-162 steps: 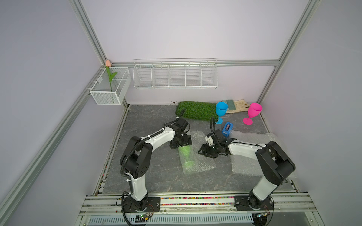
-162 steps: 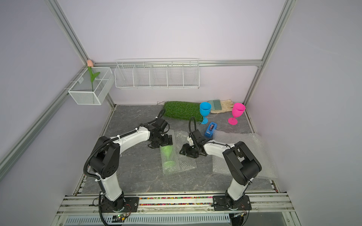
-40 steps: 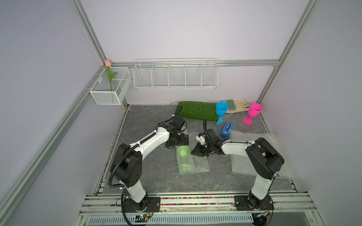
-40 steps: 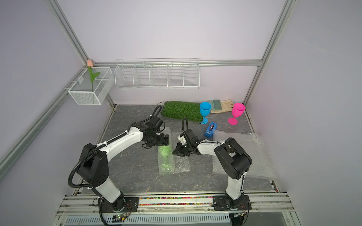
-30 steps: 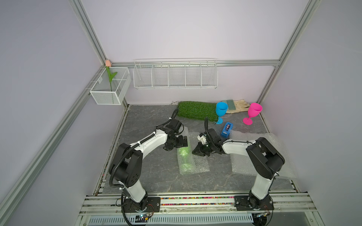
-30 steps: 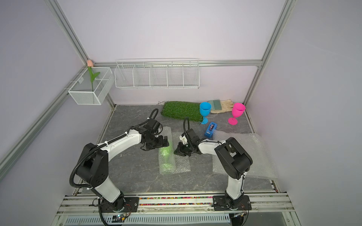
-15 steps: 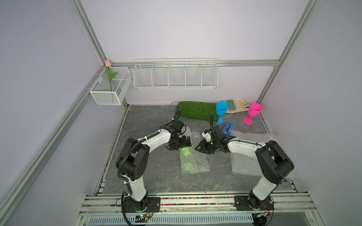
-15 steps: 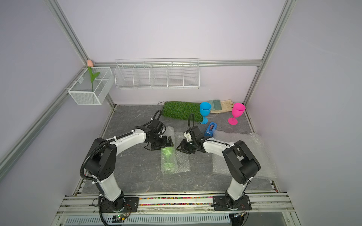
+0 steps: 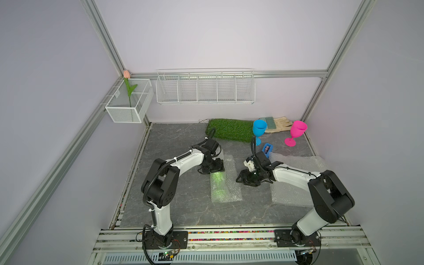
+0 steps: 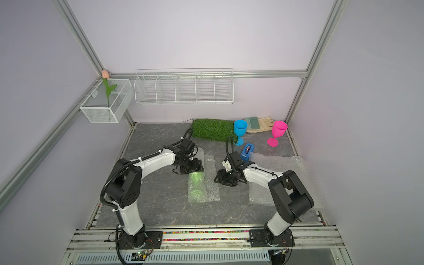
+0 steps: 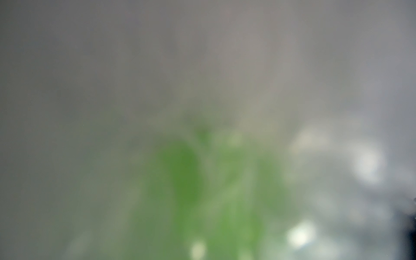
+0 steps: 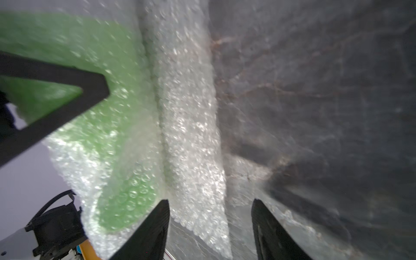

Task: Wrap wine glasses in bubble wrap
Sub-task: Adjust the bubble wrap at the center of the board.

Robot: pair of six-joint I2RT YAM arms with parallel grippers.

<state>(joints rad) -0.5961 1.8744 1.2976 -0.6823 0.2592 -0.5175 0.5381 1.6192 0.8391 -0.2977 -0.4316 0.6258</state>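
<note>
The lime green wine glass [image 9: 218, 182] lies on its side, rolled in a sheet of bubble wrap [image 9: 231, 192] at mid-table. My left gripper [image 9: 212, 170] sits at the roll's far end. Its wrist view is a blur of green wine glass [image 11: 202, 191] and its jaws do not show. My right gripper [image 12: 210, 200] is open just right of the roll, with the loose edge of the bubble wrap [image 12: 191, 135] lying between its fingers. The blue wine glass [image 9: 259, 128] and the pink wine glass [image 9: 297, 130] stand upright at the back right.
A second bubble wrap sheet [image 9: 298, 165] lies under the right arm. A blue tape dispenser [image 9: 266, 149] sits behind the right gripper. A grass mat [image 9: 230, 129], glove and brush [image 9: 278, 124] line the back wall. A wire rack [image 9: 205, 87] and a mesh box [image 9: 128, 103] hang above.
My right gripper's jaws have opened and let go of the wrap's edge. The left gripper is still at the roll's far end, and the right arm has drawn slightly rightward.
</note>
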